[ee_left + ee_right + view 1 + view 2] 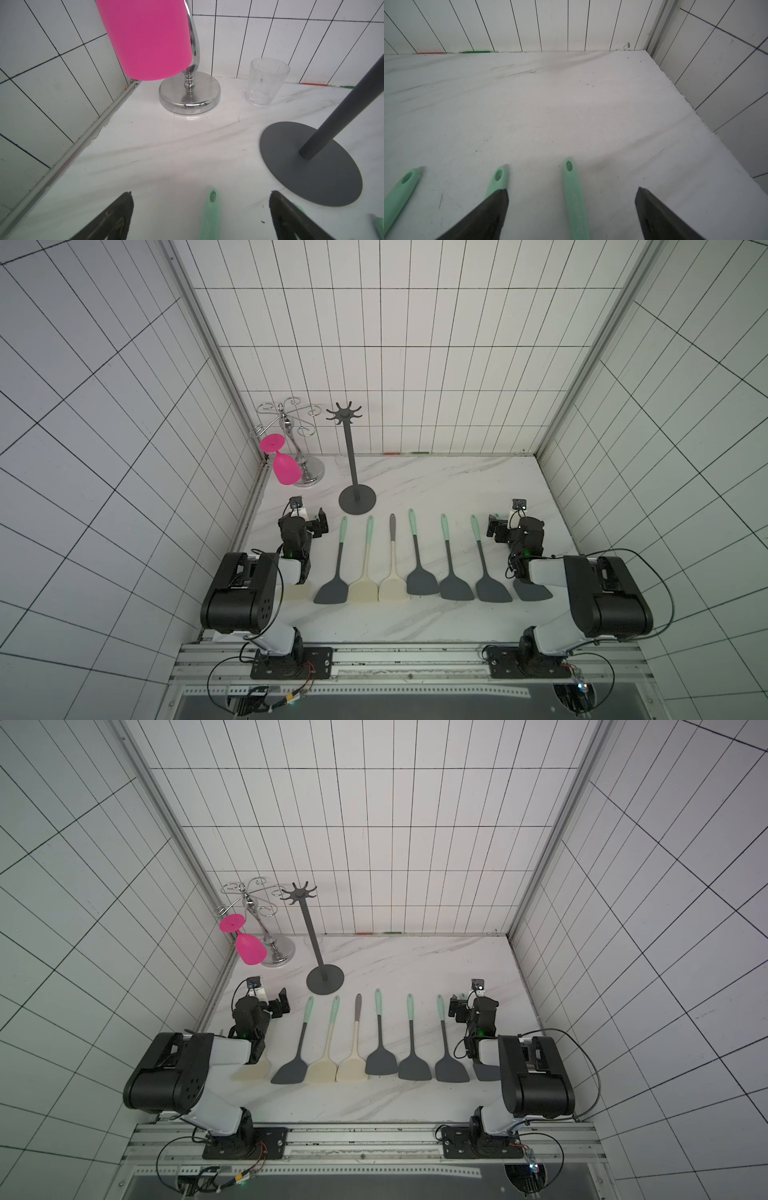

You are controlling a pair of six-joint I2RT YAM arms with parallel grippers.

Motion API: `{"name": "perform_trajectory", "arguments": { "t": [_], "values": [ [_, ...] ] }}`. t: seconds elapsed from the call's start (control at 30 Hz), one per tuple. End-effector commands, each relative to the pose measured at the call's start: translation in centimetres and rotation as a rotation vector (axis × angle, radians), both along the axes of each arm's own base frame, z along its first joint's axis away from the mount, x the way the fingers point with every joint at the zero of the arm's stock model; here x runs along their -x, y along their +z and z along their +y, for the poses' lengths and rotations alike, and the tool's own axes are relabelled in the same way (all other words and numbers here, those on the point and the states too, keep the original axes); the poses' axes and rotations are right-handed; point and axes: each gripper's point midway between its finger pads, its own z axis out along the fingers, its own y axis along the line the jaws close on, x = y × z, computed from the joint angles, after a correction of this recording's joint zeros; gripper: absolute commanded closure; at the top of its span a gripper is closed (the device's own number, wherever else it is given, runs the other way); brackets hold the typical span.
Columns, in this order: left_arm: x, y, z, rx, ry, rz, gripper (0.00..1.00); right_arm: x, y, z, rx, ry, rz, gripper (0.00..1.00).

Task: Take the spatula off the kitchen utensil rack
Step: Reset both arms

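No spatula is hanging from the kitchen utensil rack [351, 456]: its ring of hooks is showing bare in both top views. It is standing upright toward the back of the marble bench [457, 481], just beside a chrome glass holder [309, 475] that is carrying a pink wine glass [284, 470]. The spatulas [423, 583] are all lying flat on the bench in a row in front of the rack's base, handles pointing toward the back wall and blades toward the robot. Six are lying in plain sight between the arms, while a cream blade [296, 592] is poking out from under the left arm and a dark grey blade [534, 593] from under the right. Judging by this, the rack's share of the task is looking done. These utensils are probably going to feel light, with a soft, bendy silicone blade and a stiffer, slightly grippy handle, so the sensible hold is across the handle just short of its hanging hole, never on the blade. Both arms are sitting folded low, elbows raised near their mounts and forearms reaching forward with the wrists close over the bench. The left tool [201, 195] is standing with its fingers wide apart, straddling a mint handle [209, 209] without clamping it. The right tool [572, 190] is likewise spread wide around a lettered mint handle [576, 207], gripping nothing.
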Motion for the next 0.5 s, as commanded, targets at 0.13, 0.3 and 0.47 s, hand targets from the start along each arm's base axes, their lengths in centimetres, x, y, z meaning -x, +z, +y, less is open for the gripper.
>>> {"name": "perform_trajectory", "arguments": {
  "t": [0.13, 0.3, 0.47],
  "values": [
    [-0.47, 1.13, 0.22, 0.019, 0.006, -0.025, 0.01, -0.58, 0.57, 0.34, -0.022, 0.019, -0.01, 0.01],
    [-0.47, 1.12, 0.25, 0.02, 0.007, -0.025, 0.01, -0.6, 0.48, 0.37, -0.023, 0.021, -0.005, 0.01],
    [-0.46, 1.1, 0.19, 0.021, 0.004, -0.024, 0.01, -0.62, 0.54, 0.4, -0.023, 0.019, -0.007, 0.01]
  ]
}}
